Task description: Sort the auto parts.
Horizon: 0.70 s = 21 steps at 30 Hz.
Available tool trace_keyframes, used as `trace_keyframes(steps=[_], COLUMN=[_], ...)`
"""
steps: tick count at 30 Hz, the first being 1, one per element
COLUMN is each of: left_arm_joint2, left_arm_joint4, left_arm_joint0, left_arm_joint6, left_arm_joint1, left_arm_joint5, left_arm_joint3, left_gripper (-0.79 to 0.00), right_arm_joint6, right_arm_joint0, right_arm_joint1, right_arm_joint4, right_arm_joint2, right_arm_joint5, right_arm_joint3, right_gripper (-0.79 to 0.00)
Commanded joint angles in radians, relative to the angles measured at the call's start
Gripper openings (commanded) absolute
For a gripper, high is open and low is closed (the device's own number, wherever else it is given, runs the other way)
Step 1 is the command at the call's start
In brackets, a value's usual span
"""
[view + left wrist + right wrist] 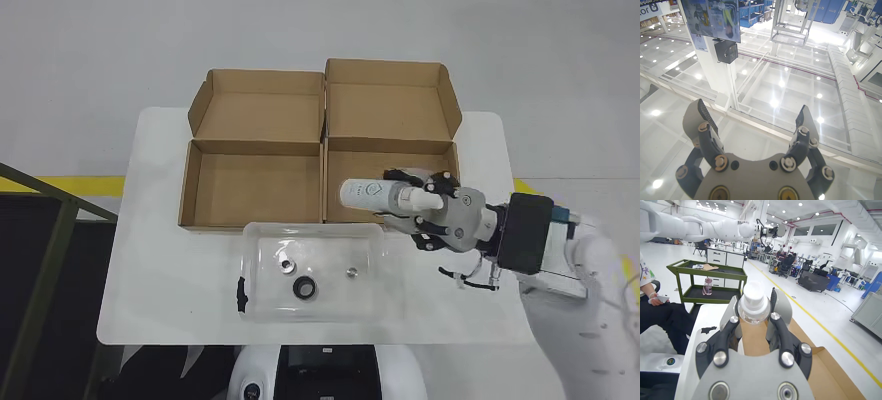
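My right gripper [412,202] [755,306] is shut on a white spray bottle [375,194] [754,306], held lying sideways above the right cardboard box [345,165] [821,370]. The left cardboard box [250,185] stands beside it with nothing visible inside. In front of the boxes a clear plastic tray [262,240] holds a black ring [305,289] and two small metal parts [287,265] [351,271]. My left gripper [753,115] is raised away from the table, open, pointing at the ceiling, with nothing between its fingers.
The white table [150,280] has bare room left of the boxes and right of the tray. A small black piece [240,296] sits at the tray's left edge. A green cart [706,283] stands beyond the table's left side.
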<state>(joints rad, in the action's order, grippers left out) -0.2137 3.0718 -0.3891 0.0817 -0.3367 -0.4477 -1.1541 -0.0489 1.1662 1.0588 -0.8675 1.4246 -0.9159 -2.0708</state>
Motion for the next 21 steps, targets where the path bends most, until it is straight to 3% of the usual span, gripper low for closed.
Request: trace_keyframes(steps=[1, 16, 21], left_arm_joint2=[0.0, 0.0, 0.0], left_arm_joint4=[0.0, 0.0, 0.0], left_arm_joint0=[0.0, 0.0, 0.0], left_arm_joint6=[0.0, 0.0, 0.0], left_arm_joint1=[0.0, 0.0, 0.0], left_arm_joint5=[0.0, 0.0, 0.0], left_arm_joint3=[0.0, 0.0, 0.0], left_gripper=[0.0, 0.0, 0.0], right_arm_joint6=[0.024, 0.142, 0.174], right_arm_joint0=[-0.007, -0.027, -0.032], right_arm_joint1=[0.001, 0.011, 0.012], right_arm_joint4=[0.025, -0.001, -0.036], right_arm_joint2=[0.001, 0.0, 0.004], right_arm_joint5=[-0.007, 0.033, 0.002], right_arm_joint3=[-0.003, -0.053, -0.05], right_gripper=[-0.785, -0.785, -0.785])
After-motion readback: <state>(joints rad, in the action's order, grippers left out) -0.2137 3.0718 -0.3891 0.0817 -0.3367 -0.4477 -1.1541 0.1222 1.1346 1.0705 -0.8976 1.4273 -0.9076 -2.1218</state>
